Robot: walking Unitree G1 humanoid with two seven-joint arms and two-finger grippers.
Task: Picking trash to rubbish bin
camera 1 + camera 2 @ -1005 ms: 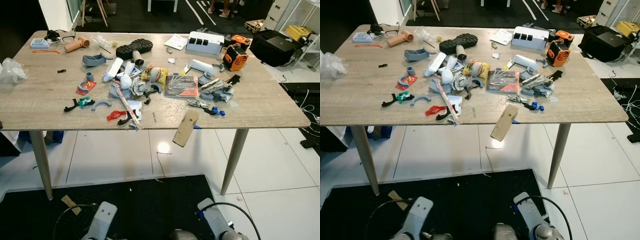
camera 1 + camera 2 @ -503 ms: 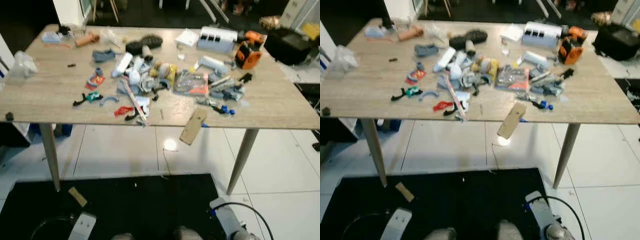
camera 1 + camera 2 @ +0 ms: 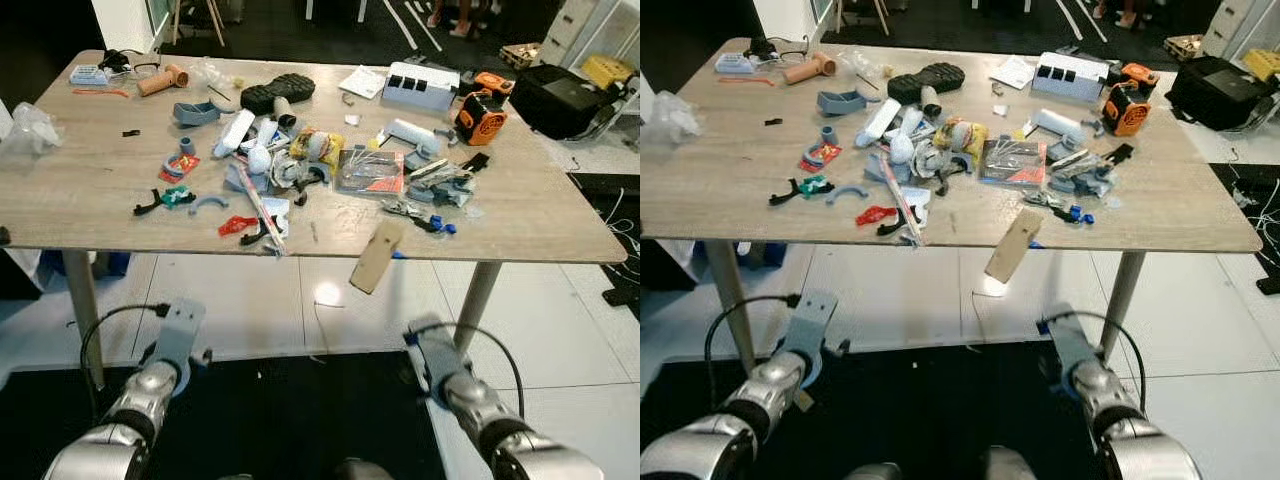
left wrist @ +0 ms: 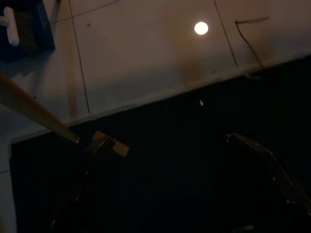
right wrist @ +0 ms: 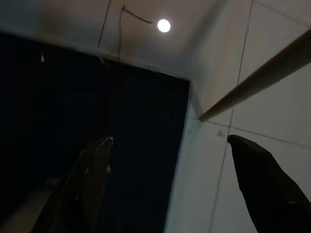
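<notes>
Trash lies heaped mid-table (image 3: 80, 205): a yellow crumpled wrapper (image 3: 315, 147), a clear plastic package (image 3: 365, 172), white scraps and small plastic parts. A brown cardboard strip (image 3: 376, 257) hangs tilted off the front edge. A crumpled clear bag (image 3: 25, 135) sits at the left end. My left arm (image 3: 165, 355) and right arm (image 3: 450, 375) reach forward low, below the table's front edge. In the left wrist view my left gripper (image 4: 170, 194) is open over the black mat, near a small cardboard scrap (image 4: 109, 144). My right gripper (image 5: 175, 170) is open over the mat's edge.
A black shoe sole (image 3: 268, 95), a white box (image 3: 418, 87) and an orange tool (image 3: 474, 115) lie at the table's back. A black bag (image 3: 560, 95) stands beyond the right end. Table legs (image 3: 80, 310) (image 3: 476, 300) flank white floor tiles; a black mat (image 3: 300, 410) lies in front.
The camera swayed and settled. Both arms have risen from the bottom edge and now stretch forward under the table's front edge. Things on the table have not moved.
</notes>
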